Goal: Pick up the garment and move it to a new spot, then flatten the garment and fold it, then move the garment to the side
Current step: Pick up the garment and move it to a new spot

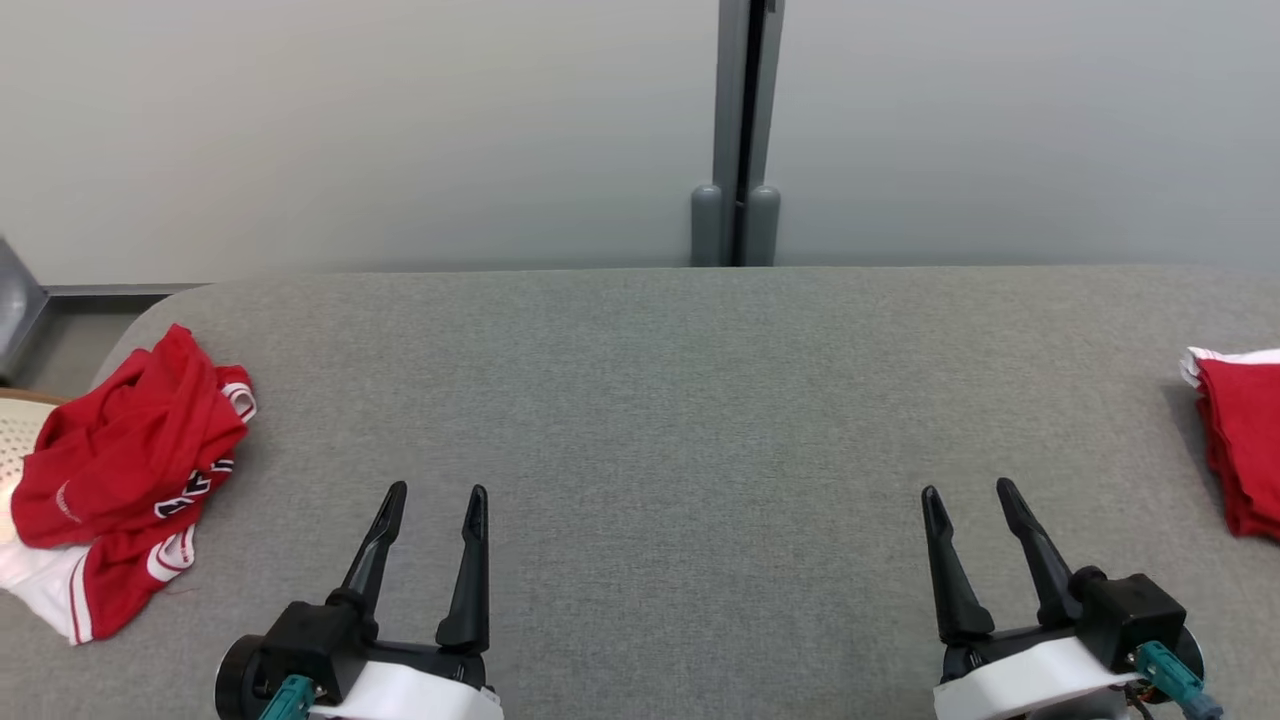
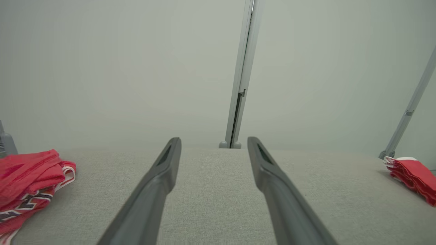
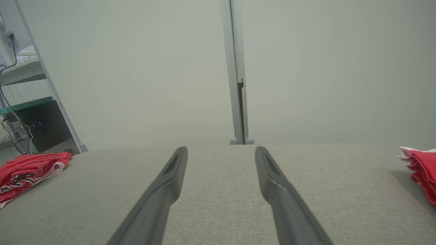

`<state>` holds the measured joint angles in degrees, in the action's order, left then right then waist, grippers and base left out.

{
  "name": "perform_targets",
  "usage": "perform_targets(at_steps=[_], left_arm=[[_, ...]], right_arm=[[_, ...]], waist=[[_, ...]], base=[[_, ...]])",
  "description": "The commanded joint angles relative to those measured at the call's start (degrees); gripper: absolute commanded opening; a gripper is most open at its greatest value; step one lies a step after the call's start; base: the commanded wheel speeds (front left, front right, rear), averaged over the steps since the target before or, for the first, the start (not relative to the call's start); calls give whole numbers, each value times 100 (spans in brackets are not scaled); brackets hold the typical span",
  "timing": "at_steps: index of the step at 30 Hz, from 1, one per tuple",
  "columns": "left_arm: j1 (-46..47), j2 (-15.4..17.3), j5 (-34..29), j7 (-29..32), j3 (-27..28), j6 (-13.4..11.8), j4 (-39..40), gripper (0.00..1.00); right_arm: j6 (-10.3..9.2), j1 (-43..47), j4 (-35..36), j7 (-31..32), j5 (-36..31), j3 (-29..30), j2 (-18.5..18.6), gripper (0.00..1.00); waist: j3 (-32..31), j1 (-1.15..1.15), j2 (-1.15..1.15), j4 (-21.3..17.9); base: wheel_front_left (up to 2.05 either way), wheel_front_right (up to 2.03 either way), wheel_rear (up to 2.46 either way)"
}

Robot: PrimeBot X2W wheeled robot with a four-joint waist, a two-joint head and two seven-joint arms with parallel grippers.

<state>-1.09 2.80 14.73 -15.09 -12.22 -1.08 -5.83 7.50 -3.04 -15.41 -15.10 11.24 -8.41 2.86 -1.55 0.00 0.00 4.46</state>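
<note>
Nearest the lens, the left gripper (image 1: 436,491) and right gripper (image 1: 968,488) are both spread wide, nothing held, above the grey table (image 1: 700,380). The garment (image 1: 130,450) is bunched at the table's left edge: soft, light, floppy, probably best pinched at a raised top fold. Its outline is buried in the crumple; a red stack (image 1: 1245,440) at right is cut off.
</note>
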Motion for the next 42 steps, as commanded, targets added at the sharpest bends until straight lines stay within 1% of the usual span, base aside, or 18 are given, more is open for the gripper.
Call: perform_targets(at_steps=[1, 6, 7, 8, 16, 23, 29, 34, 42], left_arm=[[-59, 20, -2, -10, -6, -14, -23, 100], [-99, 20, -64, -10, 43, -7, -31, 100], [-99, 20, -64, -10, 43, -7, -31, 100], [-110, 20, -72, -10, 83, -14, -24, 100], [-196, 22, -222, -10, 310, 54, -16, 100], [-283, 20, -328, -10, 443, 107, -2, 100], [-324, 18, -321, -10, 598, 45, 128, 100], [-355, 19, -345, -10, 686, 20, 188, 100], [-371, 20, -387, -10, 768, 45, 177, 100]], right_arm=[[-1, 81, -29, -7, 43, -55, 7, 100], [-1, 126, -29, -8, 134, -293, 5, 100], [-1, 126, -29, -8, 134, -293, 5, 100], [-1, 131, -22, -8, 156, -375, 6, 100], [-1, 179, 29, -8, 292, -655, 7, 100], [-1, 165, 56, -8, 441, -922, 8, 100], [-1, -48, 1, -8, 511, -1201, 10, 100], [-1, -183, -95, -8, 573, -1386, 9, 100], [-1, -203, -138, -8, 638, -1371, 10, 100]], waist=[[-53, 0, 0, 239], [-119, 0, 0, 697], [-119, 0, 0, 697], [-135, 0, 0, 783], [-252, 0, 0, 1584], [-312, 0, 0, 2138], [-176, 0, 0, 2293], [-115, 0, 0, 2350], [-131, 0, 0, 2337]], base=[[0, 0, 0], [0, 0, 0], [0, 0, 0], [0, 0, 0], [0, 0, 0], [0, 0, 0], [0, 0, 0], [0, 0, 0], [0, 0, 0]])
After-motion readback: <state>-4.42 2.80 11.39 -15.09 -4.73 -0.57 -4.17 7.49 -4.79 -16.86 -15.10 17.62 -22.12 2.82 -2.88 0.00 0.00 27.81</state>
